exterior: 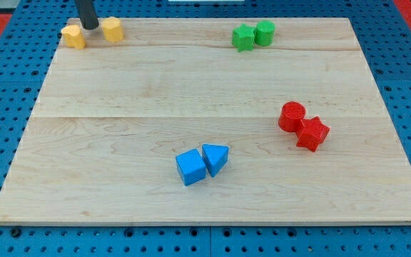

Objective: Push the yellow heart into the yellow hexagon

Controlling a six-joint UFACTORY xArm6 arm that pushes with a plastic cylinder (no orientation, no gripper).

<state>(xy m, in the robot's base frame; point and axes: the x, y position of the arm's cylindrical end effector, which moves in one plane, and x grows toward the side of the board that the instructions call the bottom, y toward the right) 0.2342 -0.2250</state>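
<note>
On the pale wooden board (pixel 191 86) over blue pegboard, my tip (pixel 90 27), a bare rod with no jaws, stands between the yellow heart (pixel 73 36) and yellow hexagon (pixel 113 30) at the top-left edge, so I judge it must circle left of the heart, with little room there.

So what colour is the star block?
Red: the star block, in the camera view.

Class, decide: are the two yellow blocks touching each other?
Apart. The camera view shows bare board and my tip between the yellow heart and the yellow hexagon.
</note>
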